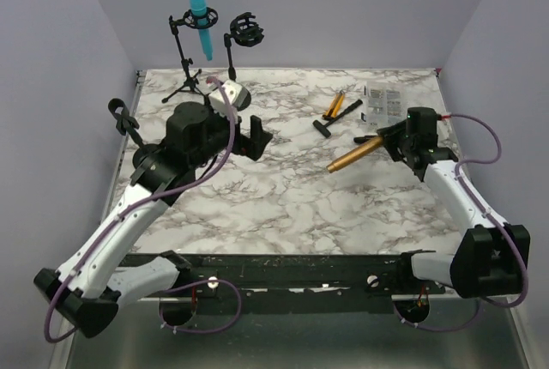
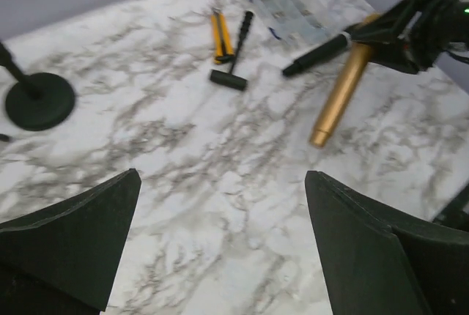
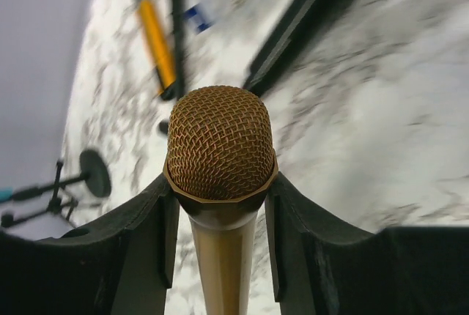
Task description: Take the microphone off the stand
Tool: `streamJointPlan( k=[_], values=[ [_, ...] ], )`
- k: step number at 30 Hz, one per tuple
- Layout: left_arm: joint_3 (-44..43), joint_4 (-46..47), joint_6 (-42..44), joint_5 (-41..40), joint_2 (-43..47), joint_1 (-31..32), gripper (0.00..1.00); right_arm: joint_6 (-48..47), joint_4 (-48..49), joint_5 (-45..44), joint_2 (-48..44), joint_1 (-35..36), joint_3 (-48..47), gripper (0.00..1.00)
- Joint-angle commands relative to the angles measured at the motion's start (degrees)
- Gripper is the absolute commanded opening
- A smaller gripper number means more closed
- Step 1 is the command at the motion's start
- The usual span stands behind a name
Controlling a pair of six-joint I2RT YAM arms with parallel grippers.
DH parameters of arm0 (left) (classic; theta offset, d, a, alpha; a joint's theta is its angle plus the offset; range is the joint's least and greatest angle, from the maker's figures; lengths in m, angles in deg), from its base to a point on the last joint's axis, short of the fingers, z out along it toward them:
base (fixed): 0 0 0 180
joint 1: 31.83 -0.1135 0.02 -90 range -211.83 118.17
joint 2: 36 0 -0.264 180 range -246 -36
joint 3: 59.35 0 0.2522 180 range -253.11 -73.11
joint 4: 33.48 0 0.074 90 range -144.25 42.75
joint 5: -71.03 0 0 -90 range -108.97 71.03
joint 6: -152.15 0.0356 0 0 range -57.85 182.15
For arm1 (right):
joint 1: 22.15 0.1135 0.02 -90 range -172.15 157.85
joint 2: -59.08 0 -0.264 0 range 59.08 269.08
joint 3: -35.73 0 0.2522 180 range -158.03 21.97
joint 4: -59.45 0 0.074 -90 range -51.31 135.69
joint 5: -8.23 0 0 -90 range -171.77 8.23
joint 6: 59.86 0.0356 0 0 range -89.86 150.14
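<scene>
- The left arm is reaching over the counter at 9 o'clock. The left fingers are standing spread wide, holding nothing and aiming toward 3 o'clock.
- The right fingers are pinching the gold mic just under its mesh head, at 2 o'clock, well apart from the stand.
- The top view is showing the mic's tail pointing toward 8 o'clock.

A clear plastic packet lies flat on the marbled worktop, just beyond the right gripper. To that gripper's left, close together, lie a yellow-handled tool and a black T-shaped tool.
</scene>
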Motion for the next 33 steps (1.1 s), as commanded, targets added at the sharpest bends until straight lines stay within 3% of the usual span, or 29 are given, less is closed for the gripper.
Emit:
streamJointPlan(
  k=[1,6,11,17,27,33],
  values=[
    [12.8,12.6,12.2,-17.0,10.5,0.1,0.99,3.5,-3.5,-0.5,1.5,-10.3,3.9,0.01],
    [19.7,19.1,13.9,-15.3,17.5,0.6,0.99,6.5,1.3,0.5,5.6,-20.7,7.2,0.01],
    [20.1,19.2,13.3,-14.0,18.1,1.4,0.99,9.6,4.5,-0.2,12.8,-24.8,6.4,0.01],
    [19.5,18.3,13.5,-13.6,17.4,2.0,0.99,11.1,5.2,0.3,21.1,-25.5,1.8,0.07],
    [19.7,18.3,13.7,-13.3,17.2,2.1,0.99,11.7,7.4,0.2,25.2,-25.5,0.0,0.20],
    [19.3,17.6,13.6,-13.3,16.4,2.2,0.99,12.4,9.2,0.1,24.5,-25.5,2.2,0.41]
  ],
)
